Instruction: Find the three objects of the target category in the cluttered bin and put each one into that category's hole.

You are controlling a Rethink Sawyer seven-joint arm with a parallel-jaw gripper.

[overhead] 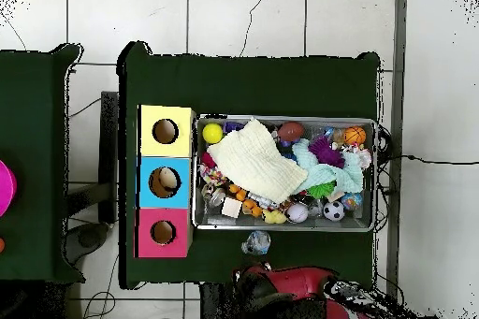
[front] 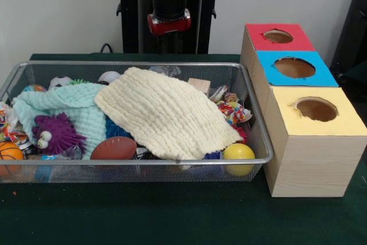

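Bin (front: pixel 137 160): we see the wire-mesh basket packed with toys, a cream cloth (front: pixel 166 113) and a mint cloth (front: pixel 69 104) spread over much of them.

Boxes: red (front: pixel 278 37), blue (front: pixel 293 67) and yellow (front: pixel 316 110) tops in a row, touching the bin's end.

Arm: the gripper (overhead: pixel 256 242) hovers just outside the bin's robot-side rim; we cannot tell its state.

Crinkly object (front: pixel 166 70): one clear lump shows by the far wall (others probably hidden under the cloths).

Relation: we judge it just outside the rim nearest the gripper, so a short reach forward.
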